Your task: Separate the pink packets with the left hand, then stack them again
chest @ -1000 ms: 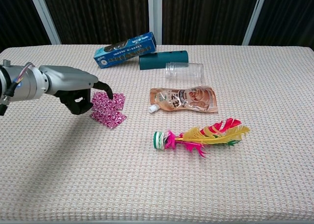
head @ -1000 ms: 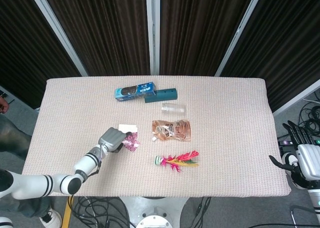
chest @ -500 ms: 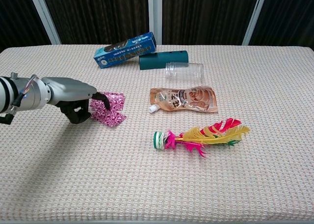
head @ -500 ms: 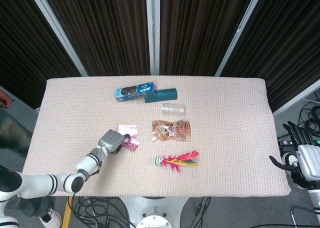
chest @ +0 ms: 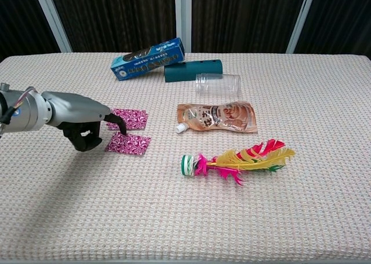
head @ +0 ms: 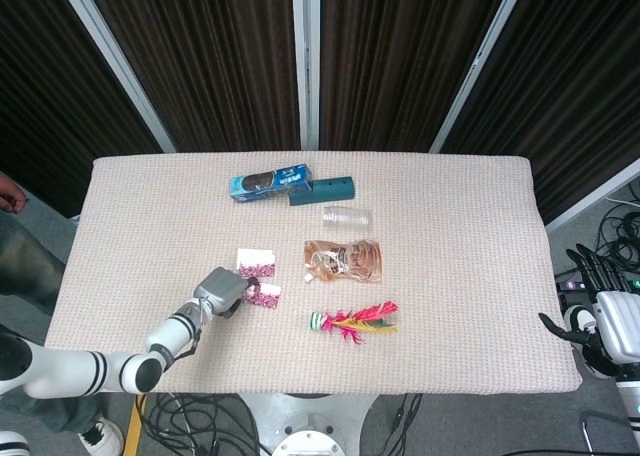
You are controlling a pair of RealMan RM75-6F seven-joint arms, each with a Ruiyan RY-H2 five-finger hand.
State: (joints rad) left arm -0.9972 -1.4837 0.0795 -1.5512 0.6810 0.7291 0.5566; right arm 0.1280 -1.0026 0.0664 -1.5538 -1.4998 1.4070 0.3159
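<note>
Two pink patterned packets lie apart on the woven tablecloth. The far packet (head: 255,263) (chest: 128,118) lies flat by itself. Closer to the front edge, the near packet (head: 264,295) (chest: 129,143) has its far left corner pressed down by a fingertip of my left hand (head: 221,290) (chest: 86,127). A narrow strip of cloth shows between the two packets. My right hand (head: 603,314) hangs off the table's right end, fingers spread and holding nothing; only the head view shows it.
A feathered shuttlecock (chest: 235,158) and an orange drink pouch (chest: 217,117) lie right of the packets. Further back are a clear plastic cup (chest: 217,83) on its side, a blue biscuit box (chest: 148,58) and a teal box (chest: 192,70).
My left hand has pulled the top packet off the other one, toward the table's front edge. The packets overlapped before; now they lie apart. The right hand has not moved.
</note>
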